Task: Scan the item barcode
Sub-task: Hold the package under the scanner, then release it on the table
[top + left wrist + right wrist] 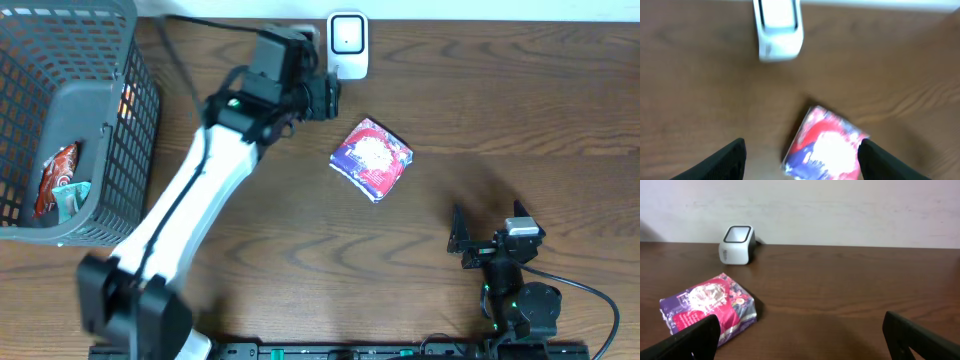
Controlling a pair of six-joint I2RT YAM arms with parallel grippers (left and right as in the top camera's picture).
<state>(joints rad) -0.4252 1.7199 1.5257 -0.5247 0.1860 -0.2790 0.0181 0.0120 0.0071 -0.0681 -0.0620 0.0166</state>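
The item, a red, purple and white packet [372,157], lies flat on the wooden table, free of both grippers. The white barcode scanner [347,45] stands at the table's far edge, behind the packet. My left gripper [328,96] hovers just left of the scanner, open and empty. In the left wrist view the blurred packet [825,147] shows between the dark fingers [730,160], on the table beyond them, with the scanner [778,30] farther off. My right gripper [488,218] rests open near the front right. Its view shows the packet [710,307] and the scanner [737,245].
A grey mesh basket [120,140] stands at the far left, holding a few more packaged items [58,182]. A black cable runs along my left arm. A pale wall [840,210] rises behind the table.
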